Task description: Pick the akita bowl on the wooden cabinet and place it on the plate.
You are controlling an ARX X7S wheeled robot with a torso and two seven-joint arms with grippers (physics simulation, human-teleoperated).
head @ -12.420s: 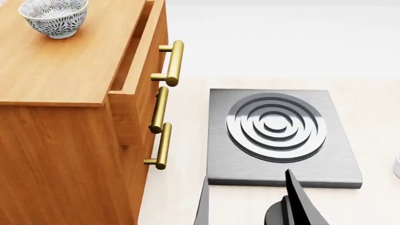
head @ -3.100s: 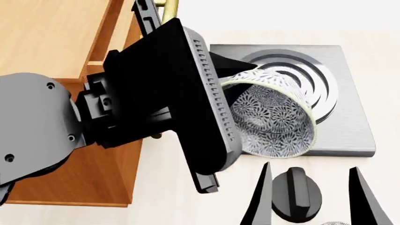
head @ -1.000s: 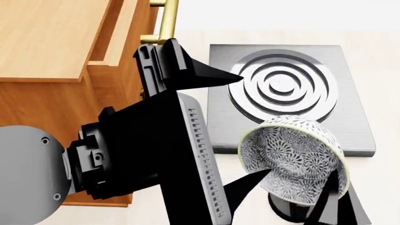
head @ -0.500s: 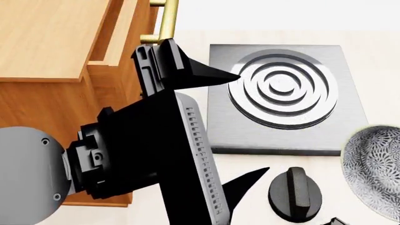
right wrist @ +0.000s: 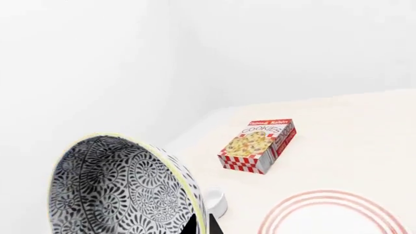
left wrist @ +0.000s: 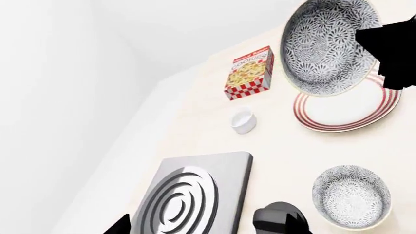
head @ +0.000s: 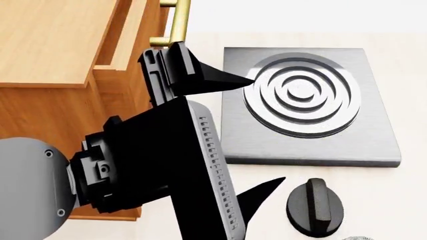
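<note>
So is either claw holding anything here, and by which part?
The right claw holds the akita bowl by its rim, tilted above the plate. The left claw is open and holds nothing.

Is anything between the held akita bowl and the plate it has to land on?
Nothing visible. The akita bowl, tilted in the right gripper, hangs over the plate, whose face is bare. The twin bowl, cup and cookie box sit off to the sides.
</note>
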